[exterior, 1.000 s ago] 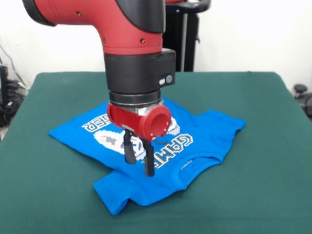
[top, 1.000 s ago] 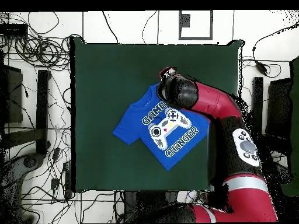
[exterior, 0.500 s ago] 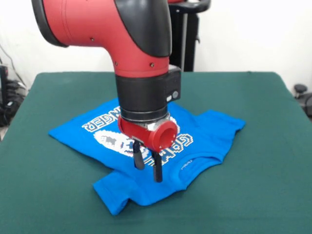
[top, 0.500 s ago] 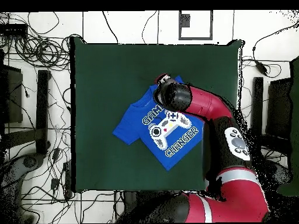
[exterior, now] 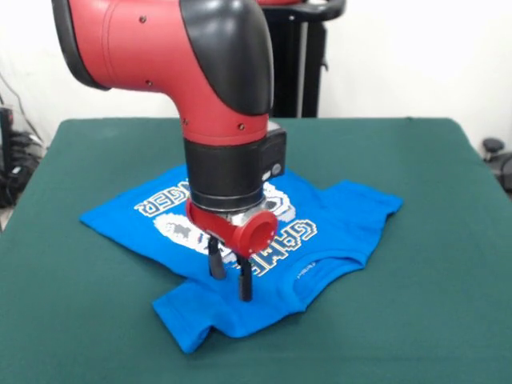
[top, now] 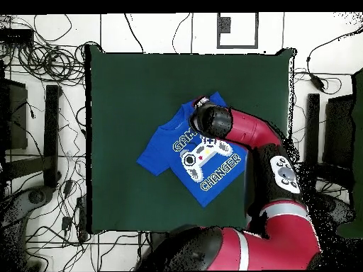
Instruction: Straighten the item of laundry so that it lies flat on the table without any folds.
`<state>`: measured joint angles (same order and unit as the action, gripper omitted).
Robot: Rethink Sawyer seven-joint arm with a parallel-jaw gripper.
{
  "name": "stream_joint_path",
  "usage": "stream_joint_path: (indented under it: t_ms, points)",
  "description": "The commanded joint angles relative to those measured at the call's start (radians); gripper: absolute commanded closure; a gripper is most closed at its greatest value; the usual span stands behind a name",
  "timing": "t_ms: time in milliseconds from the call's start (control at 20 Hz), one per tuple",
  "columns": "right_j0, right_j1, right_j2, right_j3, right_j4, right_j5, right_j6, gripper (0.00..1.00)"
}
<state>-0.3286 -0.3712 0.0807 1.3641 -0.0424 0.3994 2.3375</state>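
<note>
We see a large dark green felt-topped rectangular table (exterior: 432, 240) (top: 135, 92); a bright blue short-sleeved T-shirt (exterior: 344, 220) (top: 166, 152) lies near its centre, collar toward 4 o'clock in the front view.

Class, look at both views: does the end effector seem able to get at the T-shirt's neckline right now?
Probably yes. The end effector hangs open directly over the blue T-shirt, close beside its collar, and nothing lies between them on the green table.

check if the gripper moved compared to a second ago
Yes. In the front view the gripper has lowered toward the blue shirt, its open fingertips now over the cloth by the near sleeve.
</note>
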Motion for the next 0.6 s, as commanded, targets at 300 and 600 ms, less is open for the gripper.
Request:
stream_joint_path:
  t_ms: [300,600]
  points:
    - [0.07,0.12,-0.066,-0.076,-0.024,0.03,0.065,0.0]
    - [0.071,0.116,-0.079,-0.086,-0.013,0.027,0.065,0.0]
